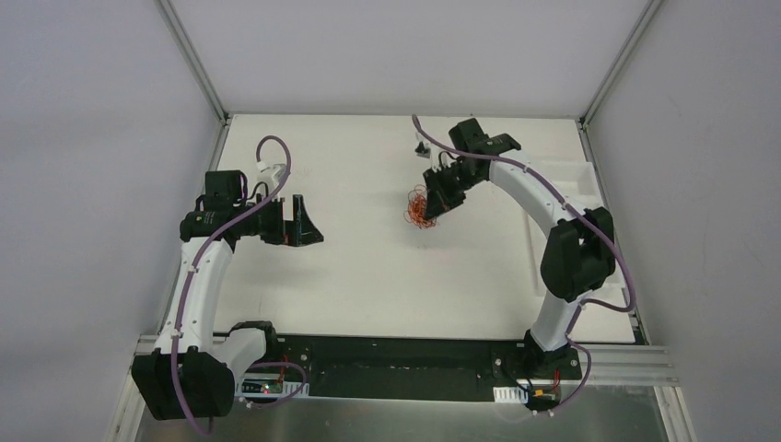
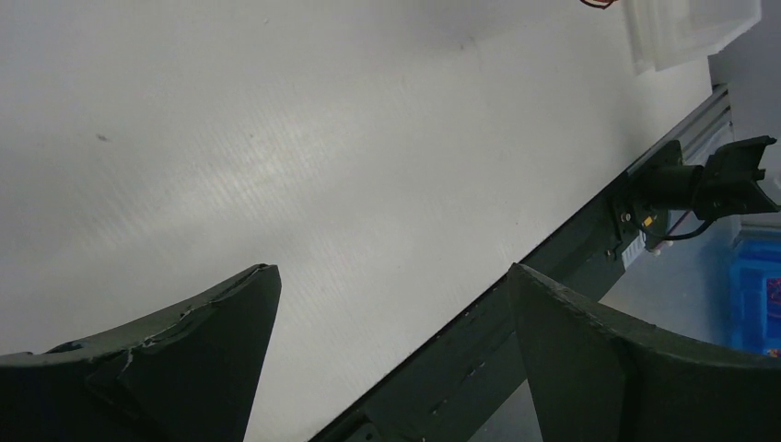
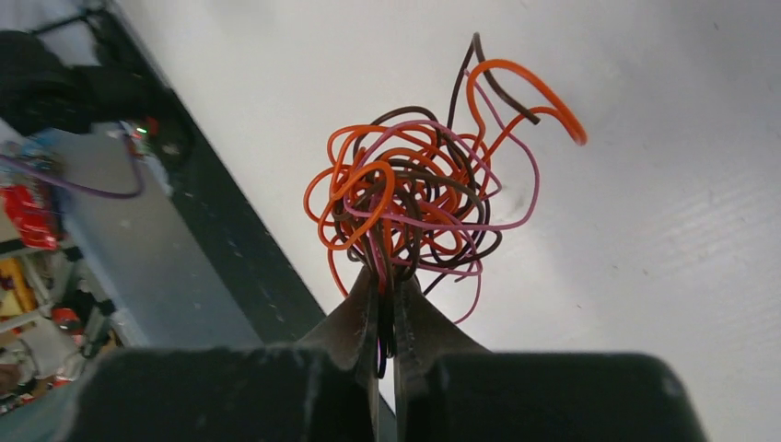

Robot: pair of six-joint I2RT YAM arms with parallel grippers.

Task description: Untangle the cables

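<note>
Right pincer (image 3: 387, 293) clamped together on underside of cables (image 3: 414, 189), orange, pink and dark strands in one curly knot, at far centre of white counter (image 1: 368, 267), left pincer (image 2: 391, 273) spread apart, well away from knot

White table (image 1: 368, 276) standing between grey walls (image 1: 92, 110); white tray (image 1: 582, 175) lying at its right edge; blue bin (image 2: 757, 293) sitting beyond its near edge.

You've got bare table (image 1: 368, 272) between your left gripper (image 1: 308, 224) and the cables (image 1: 421, 208), so there's room to come in from the left. On the right side, the right arm (image 1: 530, 189) arches over and the white tray (image 1: 582, 175) crowds the edge.
</note>
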